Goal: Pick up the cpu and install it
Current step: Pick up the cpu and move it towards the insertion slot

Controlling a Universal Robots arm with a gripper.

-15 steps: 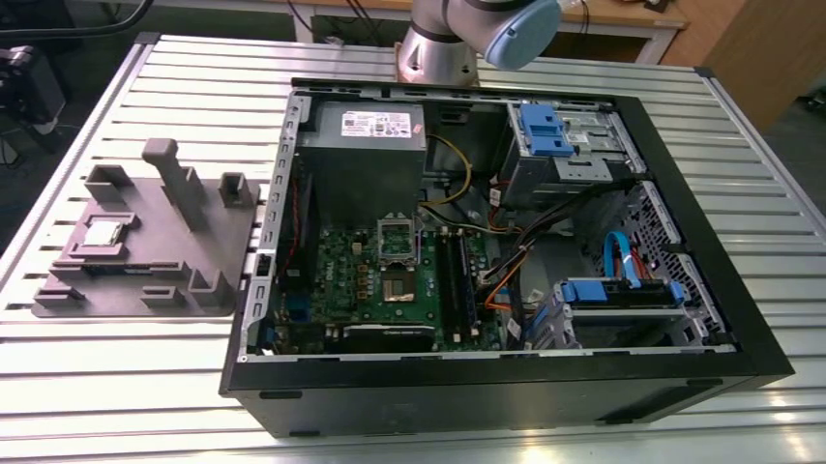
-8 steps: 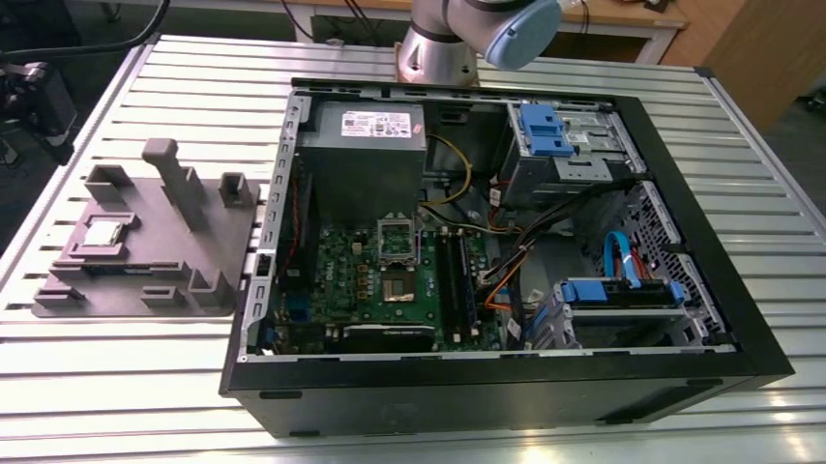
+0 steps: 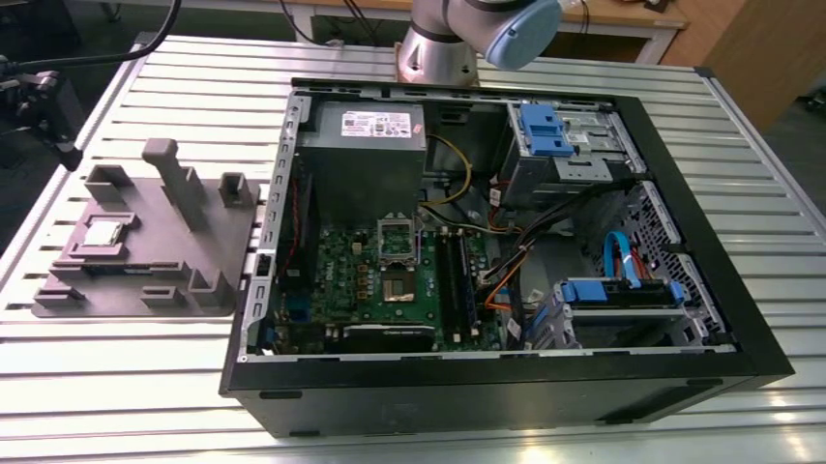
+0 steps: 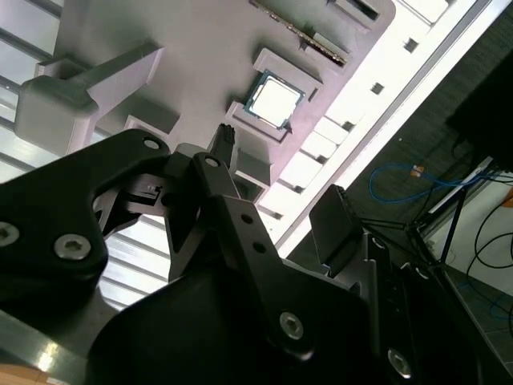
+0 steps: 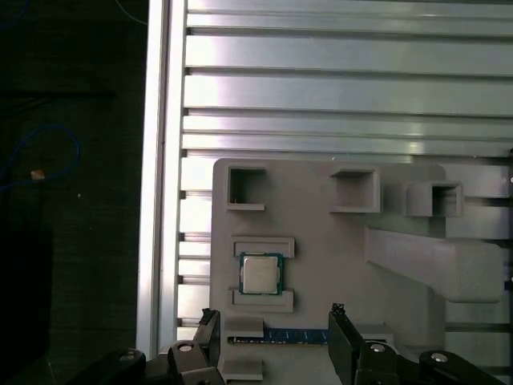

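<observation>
The cpu (image 3: 103, 233) is a small silver square lying flat in a recess of the grey plate (image 3: 142, 280), which rests on the slatted table at the exterior view's left. Both wrist views look down on the cpu (image 5: 260, 274) (image 4: 275, 99) from well above. My gripper (image 5: 273, 311) (image 4: 280, 164) hangs over the plate (image 5: 321, 249), open, with nothing between its fingers and the cpu just beyond the fingertips (image 5: 337, 309). Inside the open computer case (image 3: 504, 242), the metal-framed socket (image 3: 398, 282) sits on the green motherboard.
A tall post (image 3: 174, 179) and several raised blocks stand on the plate near the cpu. A memory stick (image 5: 292, 337) lies in a slot of the plate next to the cpu's recess. The table's edge (image 5: 164, 200) runs beside the plate. Cables and drive cages crowd the case's right side.
</observation>
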